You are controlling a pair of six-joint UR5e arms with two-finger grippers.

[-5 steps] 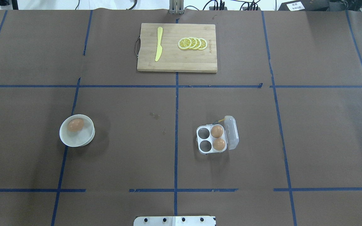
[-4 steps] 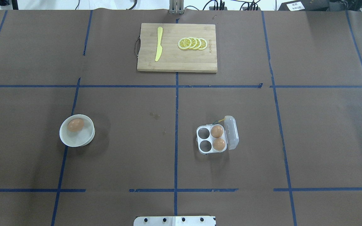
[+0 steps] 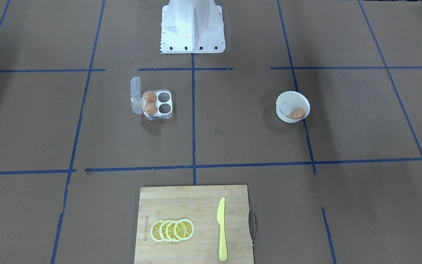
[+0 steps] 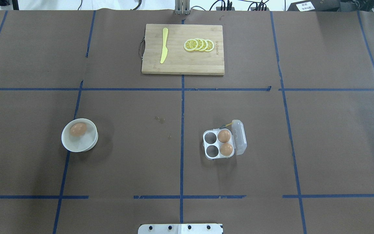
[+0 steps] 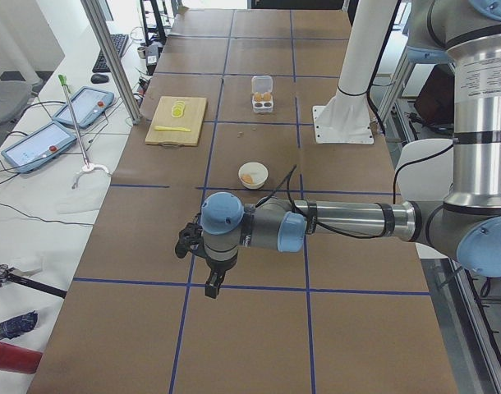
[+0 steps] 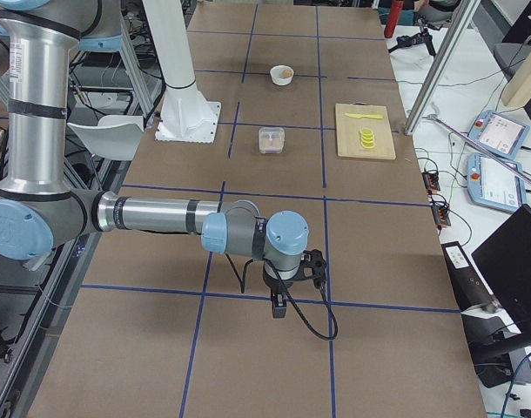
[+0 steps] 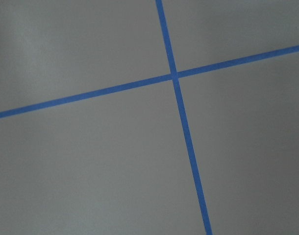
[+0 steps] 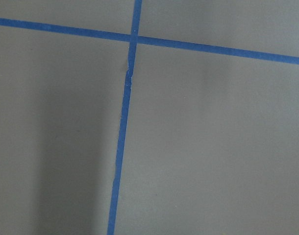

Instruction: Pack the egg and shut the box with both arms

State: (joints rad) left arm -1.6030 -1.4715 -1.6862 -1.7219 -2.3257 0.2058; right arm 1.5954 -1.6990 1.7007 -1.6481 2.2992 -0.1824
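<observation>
One orange-brown egg [image 4: 78, 129] lies in a round white bowl [image 4: 83, 143] left of centre. The clear box [image 4: 218, 144] sits right of centre, its lid [image 4: 240, 136] standing open on the right. Two like eggs [image 4: 224, 136] fill its right cells and the two left cells [image 4: 210, 137] are empty. My left gripper [image 5: 211, 286] shows only in the exterior left view, pointing down over the table's left end, far from the bowl [image 5: 252, 175]. My right gripper [image 6: 278, 306] shows only in the exterior right view, over the right end, far from the box [image 6: 271, 139]. I cannot tell whether either is open or shut.
A wooden cutting board [image 4: 183, 61] at the far middle carries a yellow knife [image 4: 164, 45] and lemon slices [image 4: 199, 45]. The white pedestal [image 3: 192, 25] stands at the robot's side. Both wrist views show only brown paper and blue tape lines [image 7: 175, 76].
</observation>
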